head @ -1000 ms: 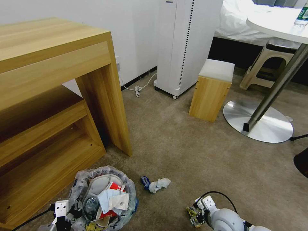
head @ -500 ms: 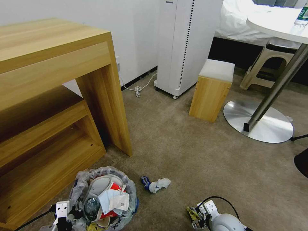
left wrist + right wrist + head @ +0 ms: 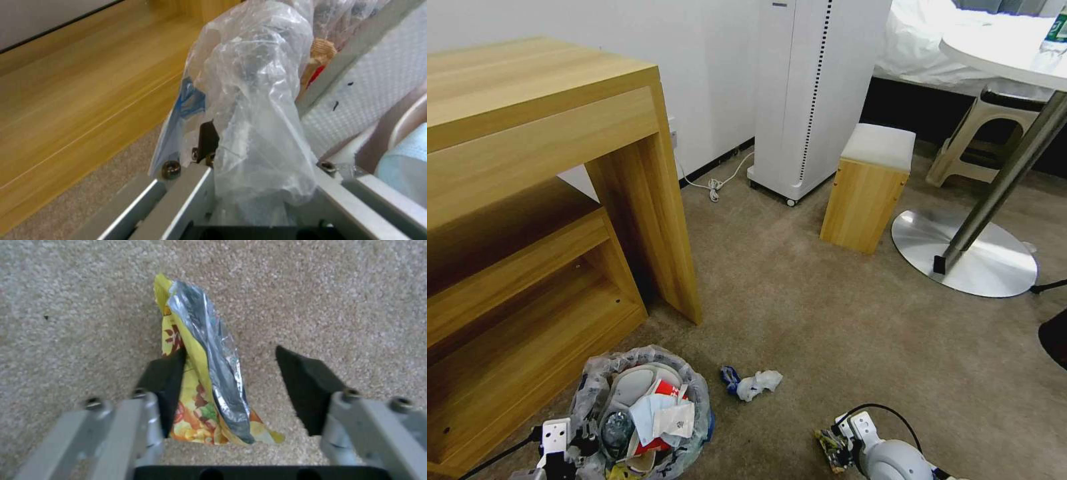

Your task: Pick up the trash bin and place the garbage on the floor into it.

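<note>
The trash bin (image 3: 697,400), blue with a crinkly bag liner (image 3: 253,100), stands on the beige carpet floor (image 3: 840,333) at the lower left. It holds white slippers, a red-white paper bowl and tissue. My left gripper (image 3: 560,445) is shut on its near rim and liner (image 3: 249,160). Garbage on the floor: a crumpled blue packet with white plastic or tissue (image 3: 752,383) just right of the bin, and a yellow wrapper (image 3: 827,445) (image 3: 200,350) further right. My right gripper (image 3: 835,452) (image 3: 231,373) is open astride the wrapper, which leans against one pad (image 3: 166,380) and stands apart from the other.
A wooden desk with a low shelf (image 3: 547,220) stands close behind the bin. Further off are a white appliance (image 3: 814,93), a wooden stool (image 3: 867,187), a round metal table base (image 3: 964,253) and a white cable (image 3: 714,183) by the wall.
My right gripper came down slightly and began to close around the yellow wrapper. The bin and left gripper hardly shifted.
</note>
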Tool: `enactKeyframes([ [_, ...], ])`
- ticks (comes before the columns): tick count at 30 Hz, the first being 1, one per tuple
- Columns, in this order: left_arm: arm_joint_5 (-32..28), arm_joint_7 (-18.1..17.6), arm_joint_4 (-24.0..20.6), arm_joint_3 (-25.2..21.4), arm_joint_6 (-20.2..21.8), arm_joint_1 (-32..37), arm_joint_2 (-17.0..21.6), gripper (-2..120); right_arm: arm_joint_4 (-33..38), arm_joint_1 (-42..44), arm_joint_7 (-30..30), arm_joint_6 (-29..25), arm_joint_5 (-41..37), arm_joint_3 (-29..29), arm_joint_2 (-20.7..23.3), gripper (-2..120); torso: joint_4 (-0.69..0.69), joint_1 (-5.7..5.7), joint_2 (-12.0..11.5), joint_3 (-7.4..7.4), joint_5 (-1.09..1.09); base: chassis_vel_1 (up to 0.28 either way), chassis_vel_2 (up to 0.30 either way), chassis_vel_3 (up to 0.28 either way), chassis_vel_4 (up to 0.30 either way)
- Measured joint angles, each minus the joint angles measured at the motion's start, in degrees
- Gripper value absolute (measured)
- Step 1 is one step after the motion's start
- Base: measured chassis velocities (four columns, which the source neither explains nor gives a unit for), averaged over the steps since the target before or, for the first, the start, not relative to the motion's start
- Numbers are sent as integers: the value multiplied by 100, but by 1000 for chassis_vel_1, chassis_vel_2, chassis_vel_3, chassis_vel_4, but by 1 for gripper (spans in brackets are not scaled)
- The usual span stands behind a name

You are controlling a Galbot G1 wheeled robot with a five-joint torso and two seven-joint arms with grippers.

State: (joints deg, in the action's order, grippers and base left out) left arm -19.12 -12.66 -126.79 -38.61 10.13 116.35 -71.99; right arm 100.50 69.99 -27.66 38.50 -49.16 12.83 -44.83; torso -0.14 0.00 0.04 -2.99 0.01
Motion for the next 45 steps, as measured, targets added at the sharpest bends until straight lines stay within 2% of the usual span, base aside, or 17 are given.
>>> enactKeyframes([
  [2, 5, -4, 0, 4, 0, -1, 0, 1, -2, 0, 0, -10, 5, 1, -9, 47, 0, 0, 0, 0, 0, 0, 0, 0, 0],
  [5, 6, -41, -10, 13, 10, -4, 16, 1, -32, -3, -7, -58, 45, 18, -28, 32, -1, 0, 0, 0, -1, 0, 0, 0, 0],
  [10, 5, -73, -16, 29, 15, -5, 11, 1, -37, 17, -5, -80, 59, 19, -35, 21, -1, 0, 0, 0, -1, 0, 0, 0, 0],
  [13, 13, -90, -16, 54, 15, -10, -4, 1, -16, 16, -11, -83, 48, 18, -66, 9, 0, 0, 0, 0, -1, 0, 0, 0, 0],
  [15, 13, -90, -16, 52, 15, -6, -4, 1, -12, 12, -12, -84, 47, 19, -70, 7, 0, 0, 0, 0, -1, 0, 0, 0, 0],
  [16, 13, -90, -20, 42, 15, 6, -1, 1, 3, 5, -13, -84, 38, 17, -74, 1, -1, 0, 0, 0, -2, 0, 0, 0, 0],
  [26, -39, -48, -65, -9, 28, 51, 31, 1, 312, -199, 51, -219, 117, -200, -119, 0, -2, 0, 0, -1, -3, 0, 0, 0, 0],
  [28, -52, -25, -82, -28, 30, 64, 33, 1, 540, -314, 396, -607, 600, -477, -145, 0, -3, 0, 0, -1, -4, 0, 0, 0, 0],
  [29, -52, -25, -82, -28, 30, 64, 33, 1, 540, -314, 396, -607, 600, -477, -145, 0, -3, 0, 0, -1, -4, 0, 0, 0, 0],
  [31, -68, -3, -82, -58, 31, 78, 40, 1, 808, -514, 898, -1157, 887, -676, -145, 0, -2, 0, -1, -1, -4, 0, 0, 0, 0],
  [33, -80, 27, -82, -91, 30, 98, 41, 1, 1057, -922, 1949, -2465, 1238, -752, -114, 0, 0, 0, -1, -1, -5, 0, 0, 0, 0],
  [35, -87, 30, -84, -97, 31, 102, 42, 1, 1077, -993, 2137, -2668, 1282, -751, -115, 0, 0, 1, -1, -1, -5, 0, 0, 0, 0],
  [36, -109, 47, -102, -113, 39, 113, 48, 1, 1131, -1280, 2809, -3338, 1346, -718, -149, 0, 0, 1, -1, -2, -5, 0, 0, 0, 0],
  [37, -121, 71, -126, -132, 66, 121, 51, 1, 1174, -1476, 3277, -3710, 1252, -645, -196, 0, 1, 1, -1, -1, -6, 0, 0, 0, 0],
  [38, -121, 71, -126, -132, 66, 121, 51, 1, 1174, -1476, 3277, -3710, 1252, -645, -196, 0, 1, 1, -1, -1, -6, 0, 0, 0, 0],
  [40, -156, 140, -185, -175, 130, 149, 64, 1, 1296, -1653, 3740, -3947, 894, -453, -270, 0, 1, 0, -1, -1, -5, 0, 0, 0, 0],
  [45, -420, 210, -386, -321, 346, 226, 147, 1, 1500, -1574, 4362, -3935, 332, -75, -284, 0, -2, 1, -1, -1, -6, 0, 0, 0, 0],
])
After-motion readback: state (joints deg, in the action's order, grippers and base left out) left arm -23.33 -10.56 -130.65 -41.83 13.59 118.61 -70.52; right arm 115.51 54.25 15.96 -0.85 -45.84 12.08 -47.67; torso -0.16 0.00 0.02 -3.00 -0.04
